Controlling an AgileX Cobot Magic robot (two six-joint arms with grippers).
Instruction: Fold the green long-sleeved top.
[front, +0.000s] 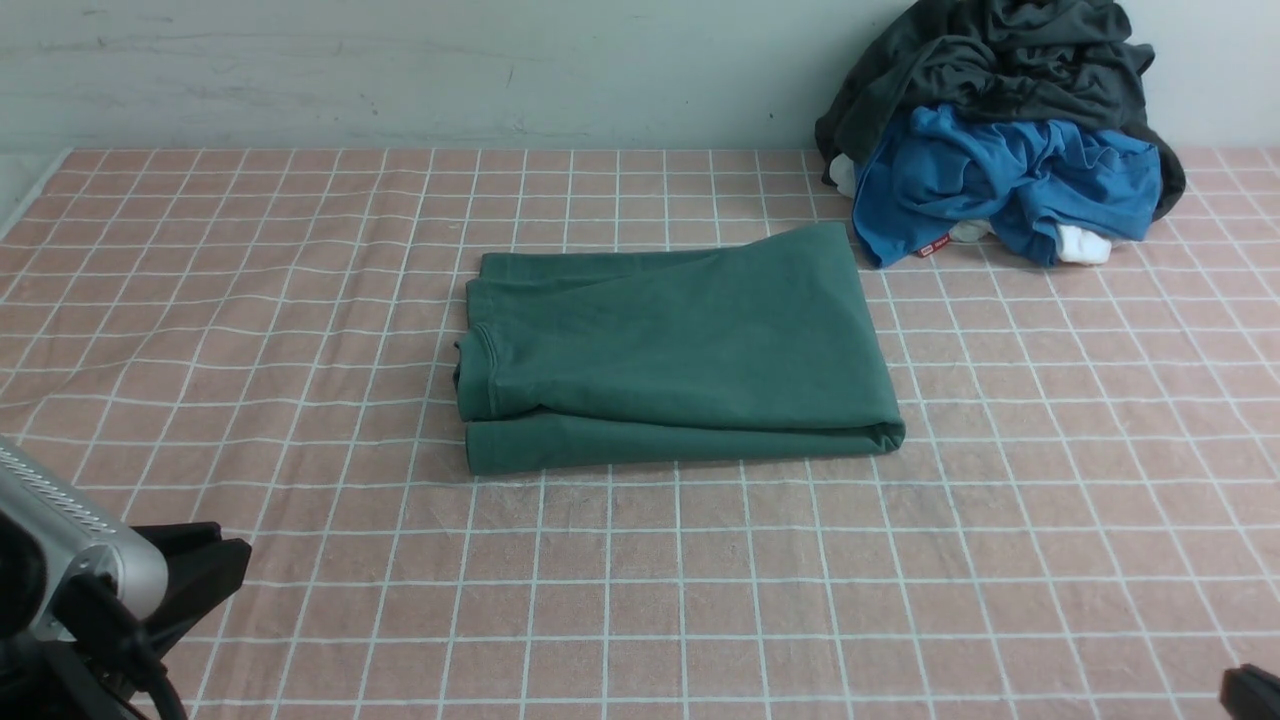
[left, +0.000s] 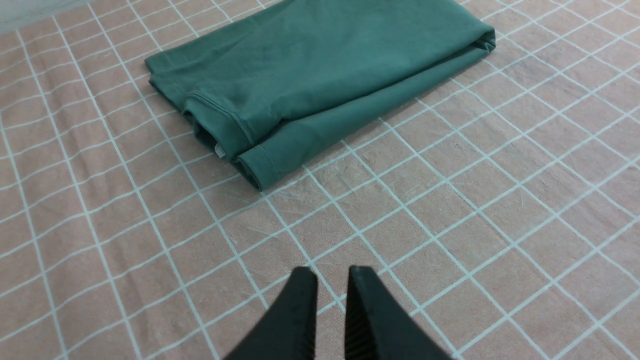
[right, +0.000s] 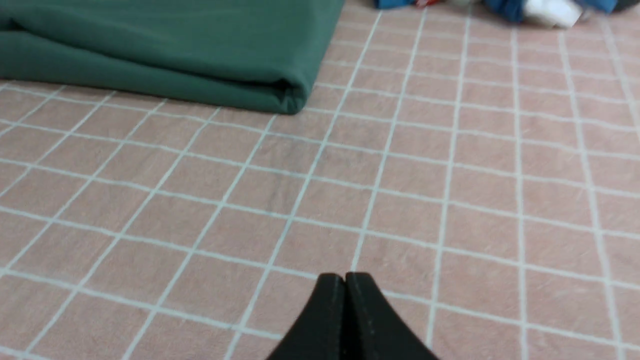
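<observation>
The green long-sleeved top (front: 680, 350) lies folded into a flat rectangle in the middle of the pink checked table cloth. It also shows in the left wrist view (left: 310, 85), collar and white label at its near end, and in the right wrist view (right: 165, 50). My left gripper (left: 330, 272) hovers over bare cloth short of the top, its jaws a small gap apart and empty. In the front view it sits at the bottom left (front: 205, 560). My right gripper (right: 345, 276) is shut and empty over bare cloth, well clear of the top.
A pile with a dark charcoal garment (front: 1000, 70) over a bright blue garment (front: 1000, 185) sits at the back right against the wall. The table cloth (front: 700, 600) reaches to the wall behind and to the table's left edge.
</observation>
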